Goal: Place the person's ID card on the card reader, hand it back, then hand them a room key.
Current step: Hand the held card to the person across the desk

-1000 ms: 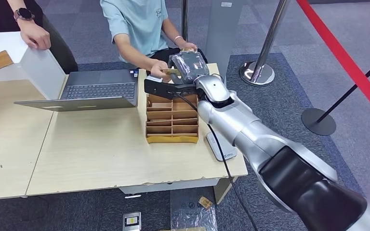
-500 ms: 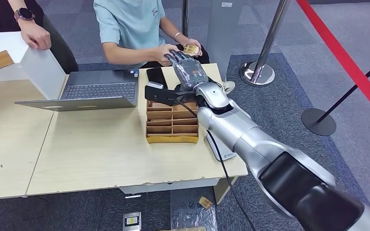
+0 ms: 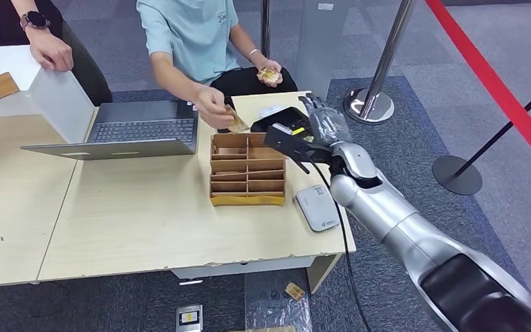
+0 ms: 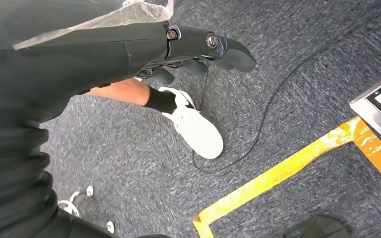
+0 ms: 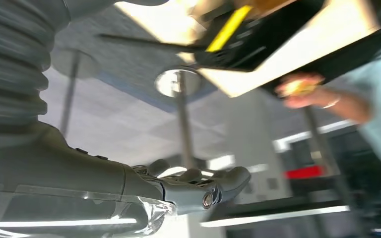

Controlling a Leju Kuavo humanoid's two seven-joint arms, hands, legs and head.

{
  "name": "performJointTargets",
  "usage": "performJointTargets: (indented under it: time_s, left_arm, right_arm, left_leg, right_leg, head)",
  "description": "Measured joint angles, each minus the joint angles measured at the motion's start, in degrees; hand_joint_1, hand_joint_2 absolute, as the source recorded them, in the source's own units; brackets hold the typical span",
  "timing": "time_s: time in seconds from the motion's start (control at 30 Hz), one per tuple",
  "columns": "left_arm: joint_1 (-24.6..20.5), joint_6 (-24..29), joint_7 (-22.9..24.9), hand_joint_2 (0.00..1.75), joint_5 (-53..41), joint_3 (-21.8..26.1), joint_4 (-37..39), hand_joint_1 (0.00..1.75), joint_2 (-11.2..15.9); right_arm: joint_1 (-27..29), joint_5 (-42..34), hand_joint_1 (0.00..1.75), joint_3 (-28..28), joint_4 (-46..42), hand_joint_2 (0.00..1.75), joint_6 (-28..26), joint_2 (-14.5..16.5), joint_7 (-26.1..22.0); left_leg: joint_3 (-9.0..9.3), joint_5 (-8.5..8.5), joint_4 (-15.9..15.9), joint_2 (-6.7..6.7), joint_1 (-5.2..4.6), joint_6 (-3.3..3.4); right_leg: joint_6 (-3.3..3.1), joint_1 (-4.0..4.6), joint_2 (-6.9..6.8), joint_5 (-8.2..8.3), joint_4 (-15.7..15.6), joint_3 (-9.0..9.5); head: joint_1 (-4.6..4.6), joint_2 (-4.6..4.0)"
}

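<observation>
R hand [image 3: 323,119] hovers over the far right corner of the table [image 3: 145,221], fingers spread, nothing in it, just beside a dark flat device [image 3: 281,119] lying there. L hand [image 4: 198,47] hangs low by the robot's side over the carpet, fingers open w/ nothing in them.

The person [image 3: 193,34] across the table has a small tan card [image 3: 236,122] pinched in one hand, right at the far edge of the wooden slot box [image 3: 247,168], and another small yellowish thing [image 3: 269,72] in the other hand, too small to say what. Which one is the ID and which a room key, can't tell.

The white card reader [image 3: 317,207] sits near the front right edge of the table, nothing on it.

Judgement on progress: w/ the reader bare, the robot's hands empty and the person holding cards, the scan and hand-back look done, and prob the key handover too. If the tan card is only the ID, then what's left is picking a key from the slot box and passing it across
</observation>
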Motion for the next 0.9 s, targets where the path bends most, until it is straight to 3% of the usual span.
performJointTargets:
  time_s: [0.3,0.57,0.7,0.9]
  left_arm:
    - [0.4,0.9,-0.1,1.75,2.5,1.4,0.1,0.00,-0.1]
    - [0.6,2.0,-0.2,1.75,4.2,2.8,0.4,0.00,-0.1]
    - [0.5,2.4,0.1,1.75,5.1,3.5,0.5,0.00,-0.1]
    - [0.5,3.3,-0.1,1.75,6.4,4.5,0.5,0.00,-0.1]
  right_arm:
    - [10.6,-1.1,0.00,-12.2,-21.0,1.75,1.2,-15.0,7.9]
    - [21.8,-3.1,0.00,-29.6,-39.2,1.75,2.0,-27.5,11.2]
    - [29.0,-3.3,0.00,-37.7,-45.6,1.75,1.9,-30.5,11.2]
    - [41.2,-2.0,0.00,-46.5,-51.7,1.75,0.5,-30.4,8.6]
  left_leg:
    - [-0.02,-0.05,0.0,-0.02,-0.04,0.03]
    - [-0.02,-0.13,0.0,-0.02,-0.07,0.04]
    - [0.01,-0.15,0.0,-0.01,-0.05,0.04]
    - [0.02,-0.14,-0.1,-0.03,-0.04,0.04]
  right_leg:
    - [0.04,-0.05,-0.01,-0.03,0.0,-0.01]
    - [0.07,-0.07,0.00,-0.05,0.0,0.02]
    - [0.07,-0.05,0.00,-0.09,-0.1,0.06]
    - [0.06,-0.05,-0.01,-0.12,-0.1,0.06]
  head:
    - [0.00,0.00]
    - [-0.01,0.00]
    - [0.00,0.00]
    - [-0.01,0.00]
